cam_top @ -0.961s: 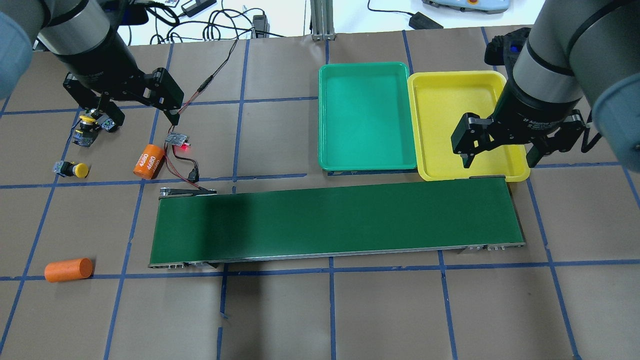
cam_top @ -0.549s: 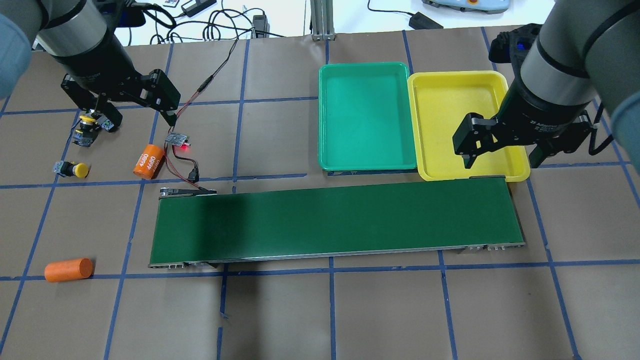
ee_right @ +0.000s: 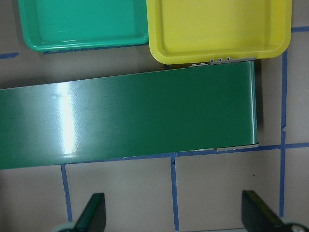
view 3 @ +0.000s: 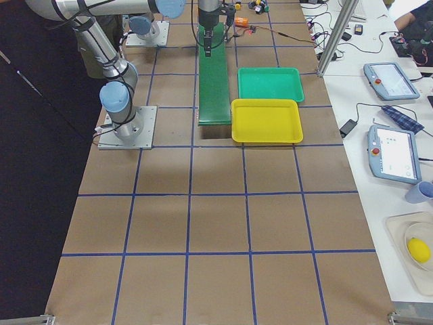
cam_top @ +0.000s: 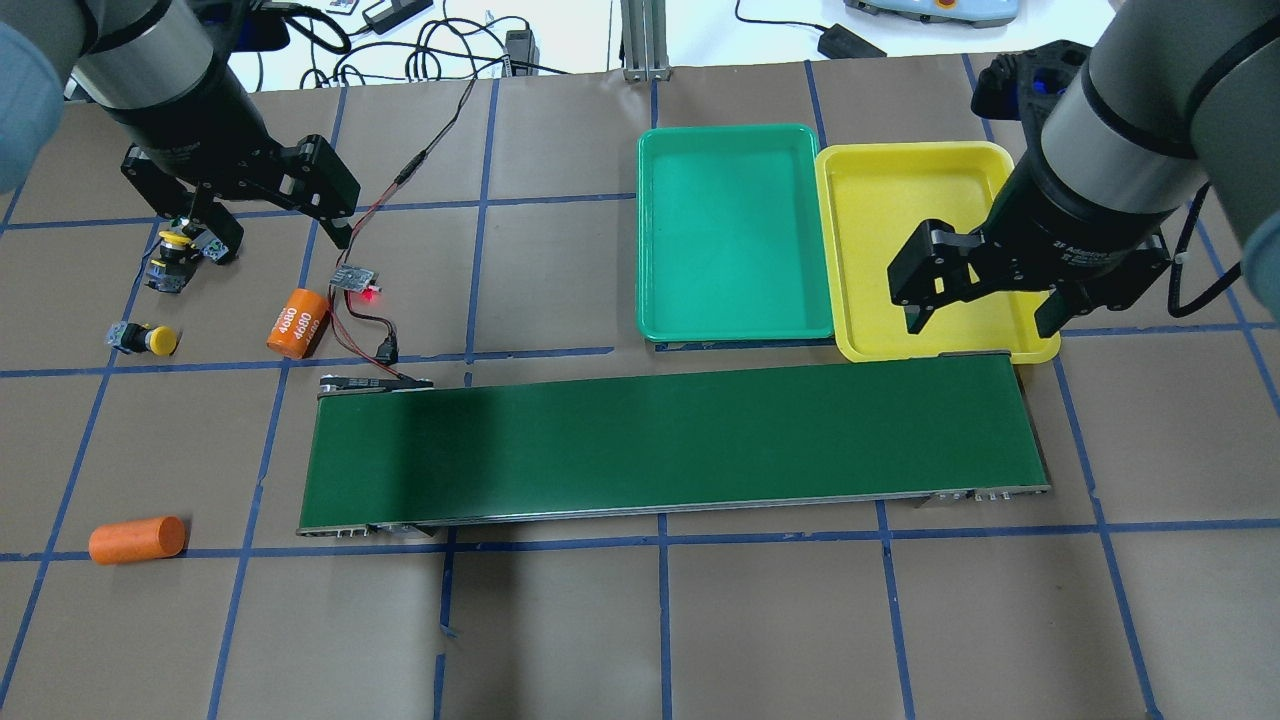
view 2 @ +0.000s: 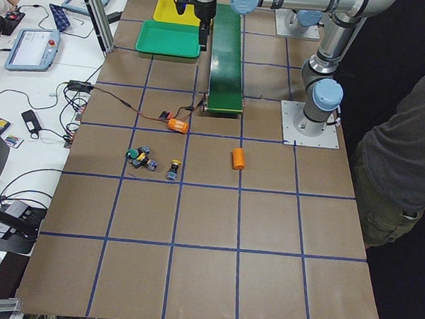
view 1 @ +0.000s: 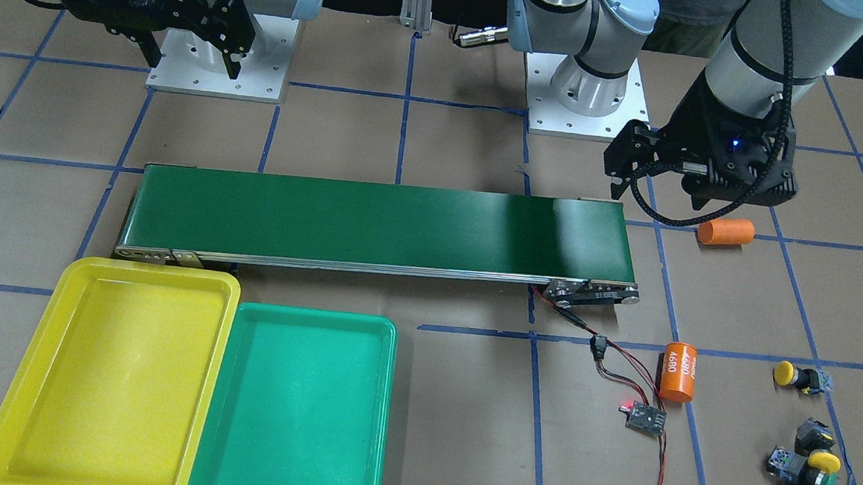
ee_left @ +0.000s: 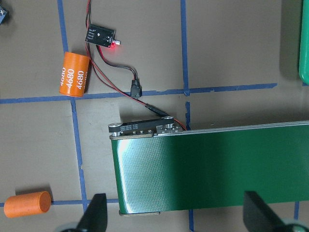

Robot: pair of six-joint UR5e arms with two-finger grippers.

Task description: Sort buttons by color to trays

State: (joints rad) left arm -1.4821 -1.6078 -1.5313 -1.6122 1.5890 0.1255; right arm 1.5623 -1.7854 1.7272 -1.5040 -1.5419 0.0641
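The buttons [view 1: 802,470] lie on the table [cam_top: 560,620] paper beyond the wired end of the belt [cam_top: 670,445], on its far side from the robot. Most sit in a tight cluster, touching, with yellow and green caps showing. One lone yellow button [cam_top: 150,339] lies on its side, apart from the cluster.

An orange cylinder marked 4680 [cam_top: 298,323] sits between the buttons and the belt's wired end. Red and black wires [ee_left: 120,72] and a small circuit board [cam_top: 355,279] crowd that corner. A plain orange cylinder [cam_top: 137,539] lies off the same end, on the robot's side.

The yellow tray [cam_top: 900,220] and the green tray [cam_top: 735,230] stand side by side, rims touching, along the belt's far edge at its other end. The yellow rim meets the belt's edge; the green one stands just off it.

My left gripper [ee_left: 176,217] hangs above the wired end, fingers spread wide around nothing. My right gripper [cam_top: 980,322] hangs over the other end by the yellow tray's near rim, fingers likewise wide apart.
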